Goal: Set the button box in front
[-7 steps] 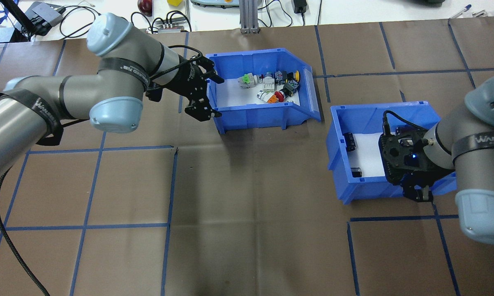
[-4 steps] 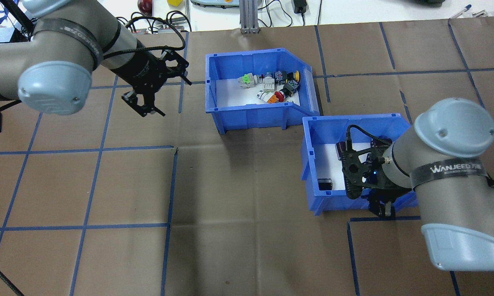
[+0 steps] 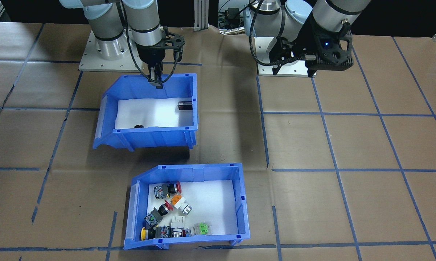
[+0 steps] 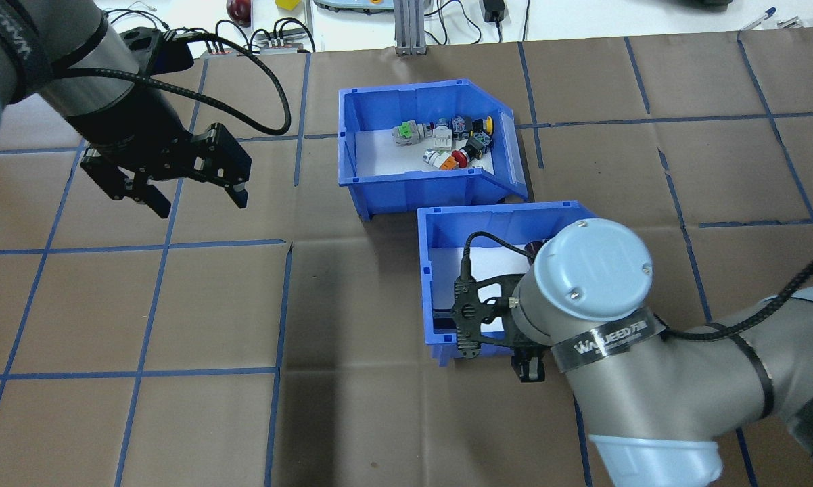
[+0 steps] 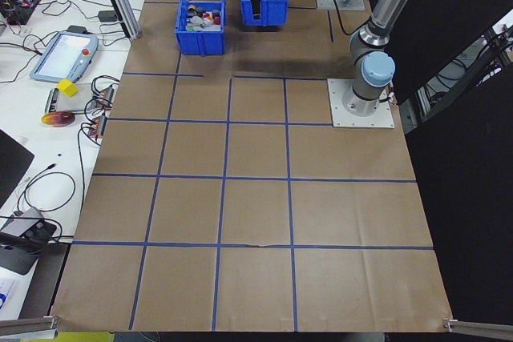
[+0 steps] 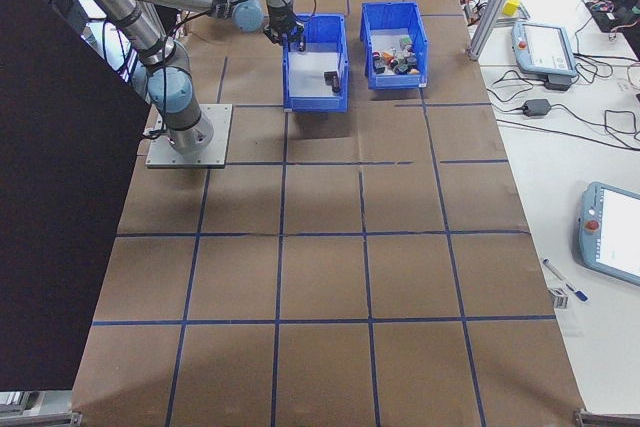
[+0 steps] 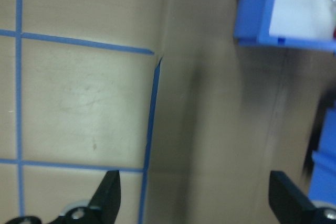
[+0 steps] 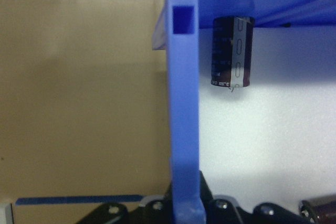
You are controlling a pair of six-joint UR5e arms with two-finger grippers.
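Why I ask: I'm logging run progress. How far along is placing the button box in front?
Looks done: the button box sits on the operators' side of the table, ungripped; the left claw hangs open, apart from it. In hand: the right claw clamps the robot-side wall of the capacitor bin, which is held up just behind the button box. Left: probably lining that bin up behind the button box, setting it down, releasing it and backing off.

The table (image 4: 379,419) is wearing brown paper w/ blue tape lines making a grid. Two blue bins are near the middle: the button box (image 4: 427,145) sitting directly on the paper, on the far side from the robot, and the capacitor bin (image 4: 440,270) held just above the table beside it, nearer the robot, corners almost touching.
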